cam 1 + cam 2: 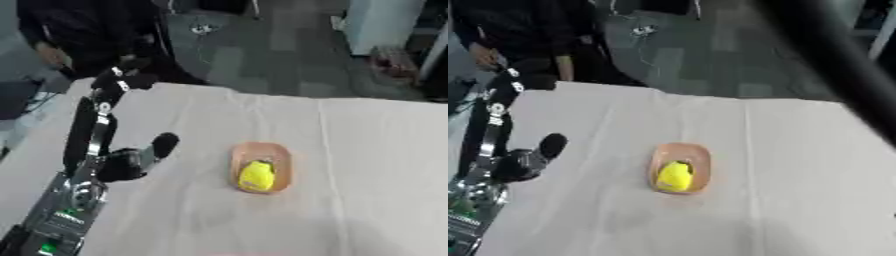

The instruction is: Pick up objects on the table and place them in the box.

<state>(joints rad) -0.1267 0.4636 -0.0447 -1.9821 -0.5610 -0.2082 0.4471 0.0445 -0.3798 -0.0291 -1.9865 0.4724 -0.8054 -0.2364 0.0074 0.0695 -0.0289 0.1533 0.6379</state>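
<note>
A white cloth-covered worktop carries a small peach rounded-square plastic tray near its middle, with a bright yellow rounded object inside. The left hand hovers beside it, fingers released, holding nothing.

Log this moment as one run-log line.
left hand: open, raised at table's left | yellow object: in peach box | right hand: unseen | table
</note>
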